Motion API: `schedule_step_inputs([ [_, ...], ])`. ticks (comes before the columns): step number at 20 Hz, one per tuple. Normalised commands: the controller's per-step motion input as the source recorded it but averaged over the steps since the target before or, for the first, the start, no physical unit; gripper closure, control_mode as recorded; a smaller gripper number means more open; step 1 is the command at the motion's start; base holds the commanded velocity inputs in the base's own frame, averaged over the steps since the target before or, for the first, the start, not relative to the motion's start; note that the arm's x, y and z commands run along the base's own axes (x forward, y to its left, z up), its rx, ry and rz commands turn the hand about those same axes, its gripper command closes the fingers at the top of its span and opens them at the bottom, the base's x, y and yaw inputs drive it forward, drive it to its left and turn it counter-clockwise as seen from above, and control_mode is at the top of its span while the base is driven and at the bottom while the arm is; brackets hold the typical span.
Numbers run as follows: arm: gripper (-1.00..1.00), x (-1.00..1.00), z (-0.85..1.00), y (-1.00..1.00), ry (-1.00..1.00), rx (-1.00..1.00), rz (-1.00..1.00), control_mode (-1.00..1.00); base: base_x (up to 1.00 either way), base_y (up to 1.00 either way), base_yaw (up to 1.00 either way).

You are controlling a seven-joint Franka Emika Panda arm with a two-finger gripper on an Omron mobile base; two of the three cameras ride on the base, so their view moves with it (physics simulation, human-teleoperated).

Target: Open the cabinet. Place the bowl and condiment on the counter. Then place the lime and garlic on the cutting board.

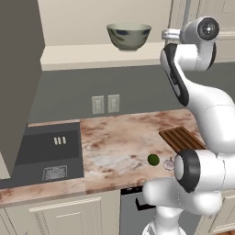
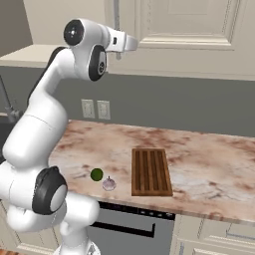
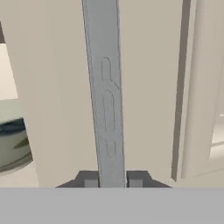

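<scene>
Cabinet (image 2: 199,22): hand (image 3: 112,180) clenched on the handle (image 3: 105,87) of its shut door. Bowl (image 1: 129,36) shelved left of hand; lime (image 2: 96,174), garlic (image 2: 109,184) below on counter (image 2: 209,164), off cutting board (image 2: 151,171). Left door open; nothing else moved yet.

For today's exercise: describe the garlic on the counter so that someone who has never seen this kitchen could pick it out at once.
Start at the marbled reddish-brown counter and find the dark slatted cutting board lying on it. Just off the board's sink-side edge, near the counter's front, two small round things sit side by side. The garlic is the pale whitish-pink bulb with a little pointed tip, nearer the board; its neighbour, the lime, is glossy green.
</scene>
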Motion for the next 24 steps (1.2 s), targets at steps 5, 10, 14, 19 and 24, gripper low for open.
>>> schedule_step_inputs([
  [5, 1.00, -0.91, 0.01, -0.38, 0.00, 0.00, -0.07, -1.00, 0.00, 0.00, 0.00],
  [10, 1.00, -1.00, 0.04, -0.56, 0.00, 0.00, -0.09, -1.00, 0.00, 0.00, 0.00],
  [14, 1.00, -1.00, 0.07, -0.69, 0.00, 0.00, -0.10, -1.00, 0.00, 0.00, 0.00],
  [19, -1.00, -1.00, 0.09, -0.79, 0.00, 0.00, -0.08, -1.00, 0.00, 0.00, 0.00],
  [24, -1.00, -1.00, 0.02, -0.36, 0.01, 0.00, -0.01, -1.00, 0.00, 0.00, 0.00],
])
